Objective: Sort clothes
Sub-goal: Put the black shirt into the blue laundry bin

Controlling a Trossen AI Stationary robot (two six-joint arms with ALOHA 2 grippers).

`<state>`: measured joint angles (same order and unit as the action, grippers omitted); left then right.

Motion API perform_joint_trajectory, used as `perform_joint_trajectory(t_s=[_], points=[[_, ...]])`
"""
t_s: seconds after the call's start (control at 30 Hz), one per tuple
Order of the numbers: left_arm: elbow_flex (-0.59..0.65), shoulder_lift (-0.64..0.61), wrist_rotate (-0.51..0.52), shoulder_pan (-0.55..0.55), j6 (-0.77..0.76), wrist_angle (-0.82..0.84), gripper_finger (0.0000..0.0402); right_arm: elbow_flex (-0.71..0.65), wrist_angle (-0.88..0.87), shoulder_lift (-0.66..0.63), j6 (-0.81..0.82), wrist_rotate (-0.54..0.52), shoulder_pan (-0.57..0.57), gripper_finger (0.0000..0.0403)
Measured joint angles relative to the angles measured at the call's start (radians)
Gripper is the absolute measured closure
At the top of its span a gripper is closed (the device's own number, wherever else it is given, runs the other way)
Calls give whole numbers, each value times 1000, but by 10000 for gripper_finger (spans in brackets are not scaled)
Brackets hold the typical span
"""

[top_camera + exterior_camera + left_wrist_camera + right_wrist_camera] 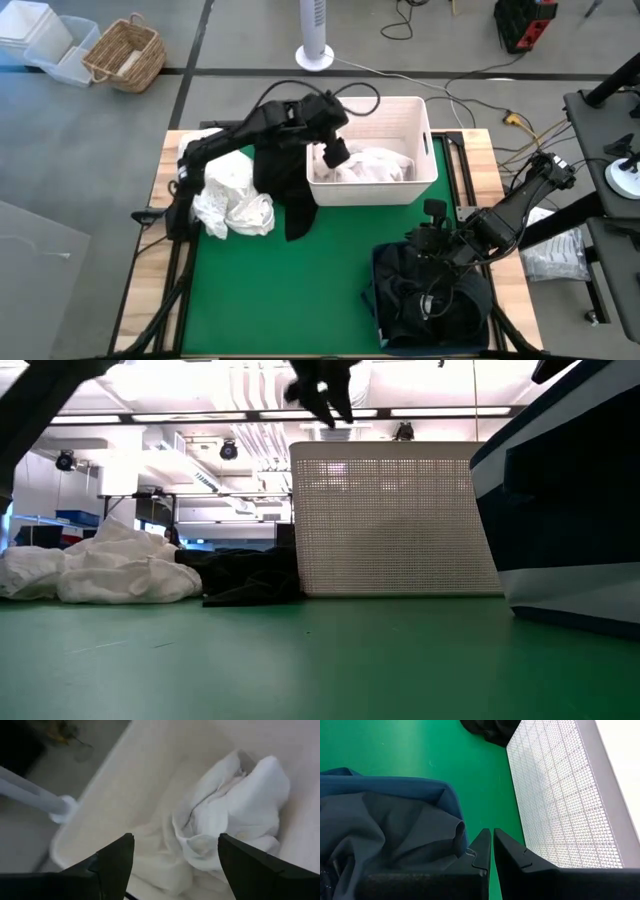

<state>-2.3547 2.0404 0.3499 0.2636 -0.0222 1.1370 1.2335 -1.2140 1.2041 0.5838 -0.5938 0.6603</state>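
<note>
My left gripper (336, 152) hangs open over the left end of the white plastic bin (425, 125), above the white clothes (235, 805) that lie piled inside it; nothing is between its fingers (172, 855). In the low view it shows above the bin's rim (325, 395). On the green mat a crumpled white garment (232, 200) and a black garment (275, 185) lie left of the bin. My right gripper (491, 845) is shut and empty, over the mat between the white bin and the navy fabric bin (385, 270), which holds dark clothes (430, 300).
The white bin's mesh wall (560, 795) stands close beside my right gripper, and the navy bin's rim (395, 785) on its other side. Bare green mat (290, 300) lies at the near left. Off the table stand a wicker basket (125, 55) and a fan base (314, 55).
</note>
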Motion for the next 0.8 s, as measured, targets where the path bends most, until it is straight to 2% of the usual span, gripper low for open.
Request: perform_joint_trajectory(t_s=[0.07,0.27,0.43,0.6,0.8], points=[[0,-32,35,-42,17,1,139,0,0,0,0,0,0,390],[0,-148,52,-170,54,11,139,-1,0,0,0,-1,0,390],[9,-234,125,-282,37,54,139,-1,1,0,0,-2,0,390],[16,-276,261,-398,-53,169,139,-2,19,0,-10,-5,0,390],[19,-283,402,-529,-243,386,139,-2,23,0,-18,-8,0,390]])
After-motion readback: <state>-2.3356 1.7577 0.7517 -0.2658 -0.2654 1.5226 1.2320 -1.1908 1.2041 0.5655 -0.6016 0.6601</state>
